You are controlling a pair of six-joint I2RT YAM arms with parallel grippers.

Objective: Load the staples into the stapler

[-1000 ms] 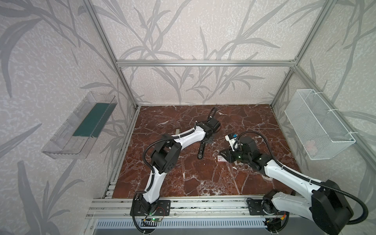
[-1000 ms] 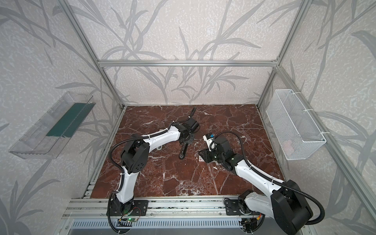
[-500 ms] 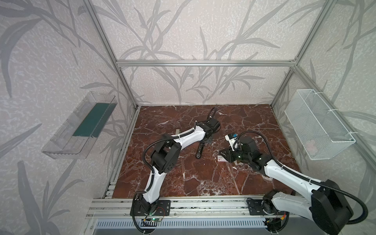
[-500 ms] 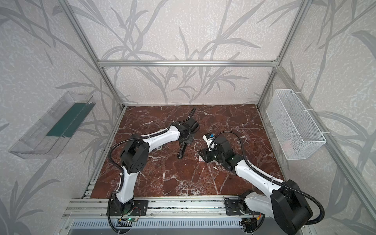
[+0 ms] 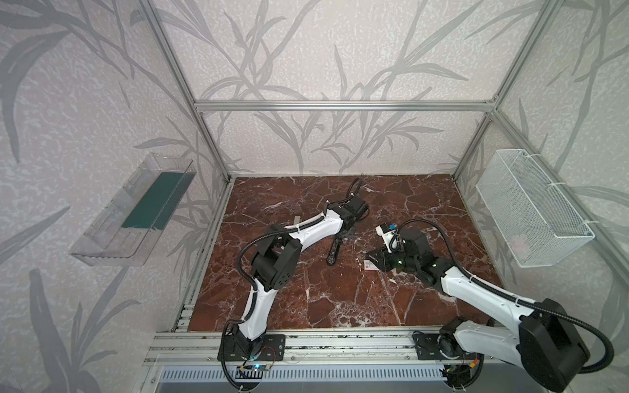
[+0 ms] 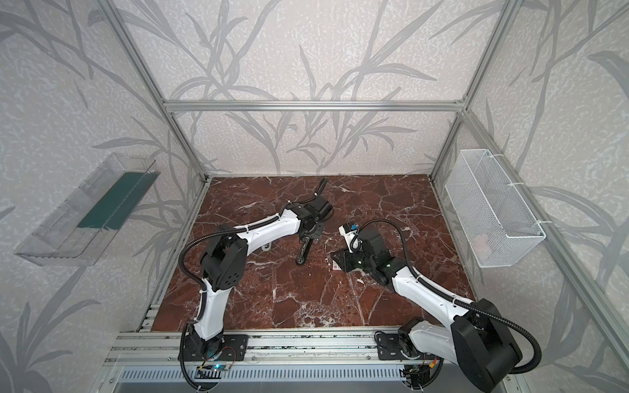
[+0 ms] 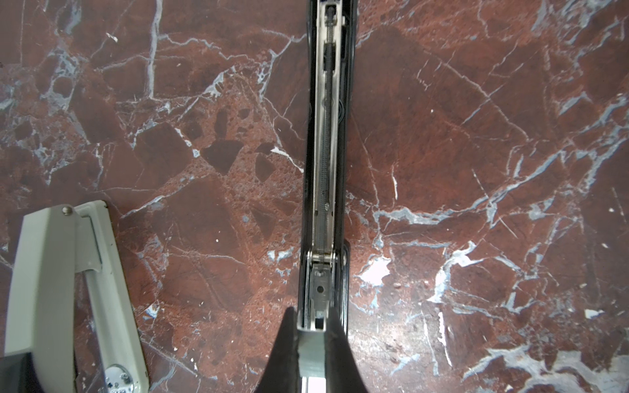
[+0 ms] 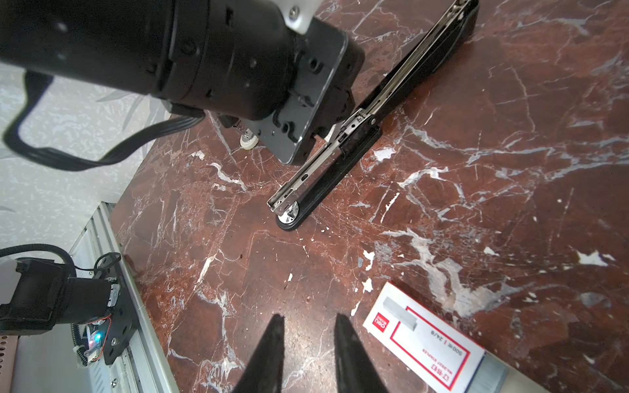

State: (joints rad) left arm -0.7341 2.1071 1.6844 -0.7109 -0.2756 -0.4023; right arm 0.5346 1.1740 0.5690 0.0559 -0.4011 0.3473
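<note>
While left gripper (image 7: 311,318) holds staple strip at opened stapler (image 7: 325,153) for loading, right gripper (image 8: 309,320) hangs part-open, empty, near box (image 8: 425,337), staples (image 8: 492,372) protruding.

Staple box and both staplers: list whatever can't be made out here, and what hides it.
- staple box: cut off by the right wrist view's edge; mostly under the right claw in both top views.
- staples: blurred grey strip, cut off there; count unreadable.
- black stapler: channel contents unclear; the left claw grips over it.
- grey stapler: cut off in the left wrist view; left arm hides most in top views.
</note>
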